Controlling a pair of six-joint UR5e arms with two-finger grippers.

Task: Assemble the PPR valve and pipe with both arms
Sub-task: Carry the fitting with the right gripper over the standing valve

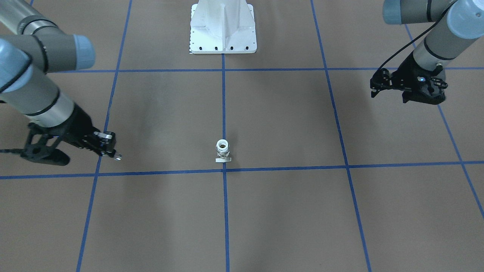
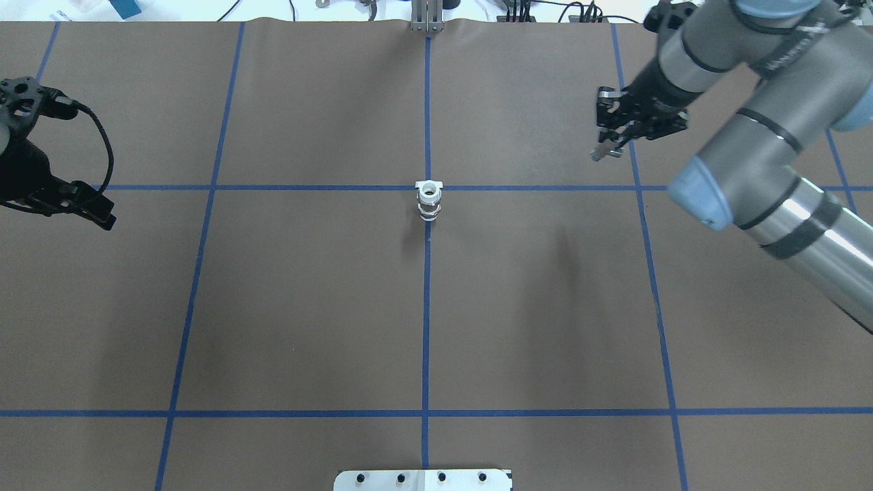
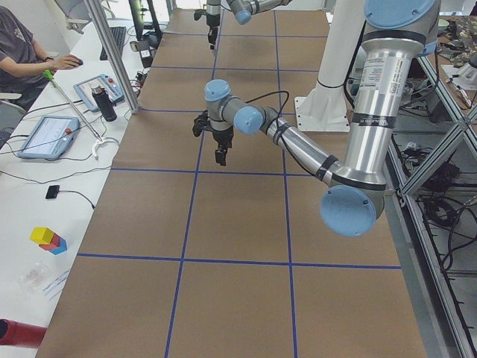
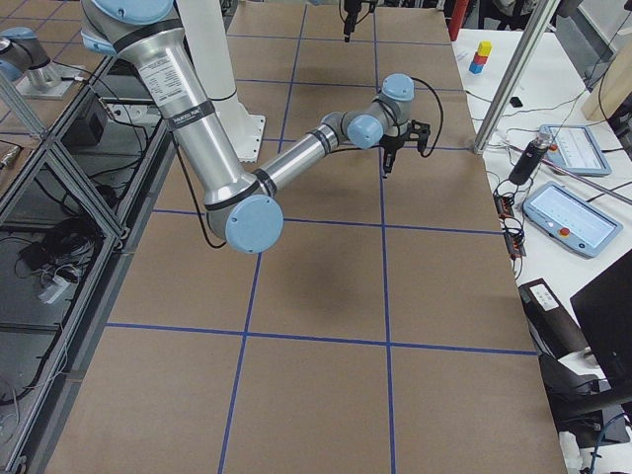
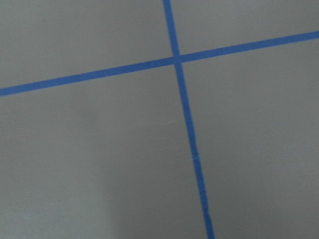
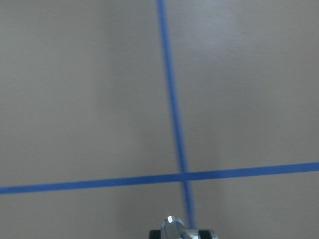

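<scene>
The PPR valve (image 1: 223, 150) stands upright on the brown table on the centre tape line, white open end up and flat lever at its base; it also shows in the overhead view (image 2: 428, 200). My right gripper (image 1: 113, 152) is shut on the small chrome pipe (image 1: 118, 156) and holds it well above the table, far to the side of the valve. The pipe also shows in the overhead view (image 2: 604, 154) and at the bottom edge of the right wrist view (image 6: 172, 228). My left gripper (image 1: 374, 86) hangs open and empty on the opposite side; no fingers show in its wrist view.
The white bolted pedestal (image 1: 223, 30) stands at the robot's side of the table. Blue tape lines (image 2: 426, 307) divide the brown surface into squares. An operator (image 3: 22, 52) sits at a side desk with tablets and coloured blocks.
</scene>
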